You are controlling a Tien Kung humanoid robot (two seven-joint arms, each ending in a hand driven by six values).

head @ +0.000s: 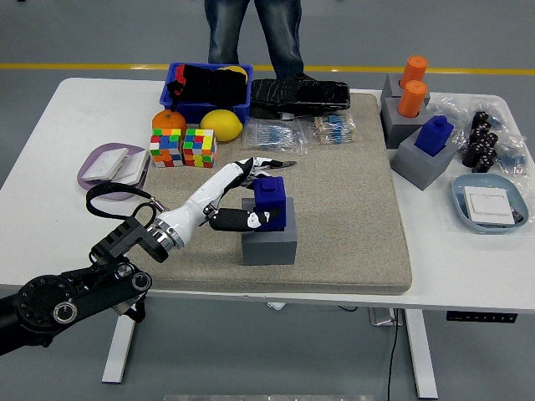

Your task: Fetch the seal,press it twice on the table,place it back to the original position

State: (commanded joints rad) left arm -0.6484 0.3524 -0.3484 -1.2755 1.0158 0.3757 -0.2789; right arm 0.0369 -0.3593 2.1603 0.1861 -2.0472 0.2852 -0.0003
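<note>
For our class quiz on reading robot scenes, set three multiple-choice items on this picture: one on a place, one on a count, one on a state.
1. Where is the blue seal that the left hand grips?
A. in the grey holder on the mat
B. in the purple dish
C. on the bare table

2. How many orange cylinders stand at the far right?
A. one
B. two
C. four

3. What is the left hand doing?
A. lying flat, open
B. closed around the seal
C. holding a cube

Answers: 1 A, the seal sits in the holder's recess; 2 B, two stand together; 3 B, fingers wrap the seal.
</note>
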